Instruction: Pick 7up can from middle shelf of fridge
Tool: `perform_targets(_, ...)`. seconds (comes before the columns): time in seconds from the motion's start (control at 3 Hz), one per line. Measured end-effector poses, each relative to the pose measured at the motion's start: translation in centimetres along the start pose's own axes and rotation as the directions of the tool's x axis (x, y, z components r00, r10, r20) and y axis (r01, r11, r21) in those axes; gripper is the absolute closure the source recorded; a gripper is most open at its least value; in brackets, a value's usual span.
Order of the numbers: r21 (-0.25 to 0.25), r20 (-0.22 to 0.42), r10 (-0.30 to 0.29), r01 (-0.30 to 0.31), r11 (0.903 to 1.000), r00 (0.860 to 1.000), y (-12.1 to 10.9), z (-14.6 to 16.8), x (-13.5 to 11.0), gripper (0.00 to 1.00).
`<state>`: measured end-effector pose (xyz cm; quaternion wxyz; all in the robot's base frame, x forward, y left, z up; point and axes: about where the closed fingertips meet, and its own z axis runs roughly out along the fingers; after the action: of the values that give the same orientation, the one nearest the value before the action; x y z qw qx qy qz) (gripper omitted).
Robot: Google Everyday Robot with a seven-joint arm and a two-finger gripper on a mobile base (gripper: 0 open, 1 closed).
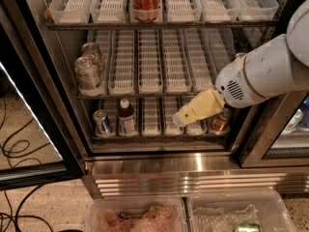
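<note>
Spotted the 7up can [88, 74] standing at the left end of the middle shelf [145, 95], a twin can [91, 50] right behind it. Found the end effector [179, 119] well apart, lower right, before the bottom shelf [154, 136] of the fridge [193, 174]. It was not gripping; couldn't tell whether open.

Your 7up can [88, 74] stands leftmost on the middle shelf [149, 69], its twin [92, 50] behind it. Your gripper [178, 119] hangs well right, before the bottom shelf [155, 137].
</note>
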<state>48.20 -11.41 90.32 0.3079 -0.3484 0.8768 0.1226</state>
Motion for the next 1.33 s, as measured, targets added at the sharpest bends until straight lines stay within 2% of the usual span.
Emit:
perform_targets(0.33, -0.010, 0.042, 0.001, 0.000, 0.9999, 0.999, 1.2, 0.8, -1.4, 0.00)
perform_targets(0.67, -0.011, 0.042, 0.000, 0.001, 0.9999, 0.999, 1.2, 0.8, -1.4, 0.00)
perform_targets(1.33, -0.043, 0.056, -0.081, 0.084, 0.9956, 0.995, 4.9, 3.0, -4.4, 0.00)
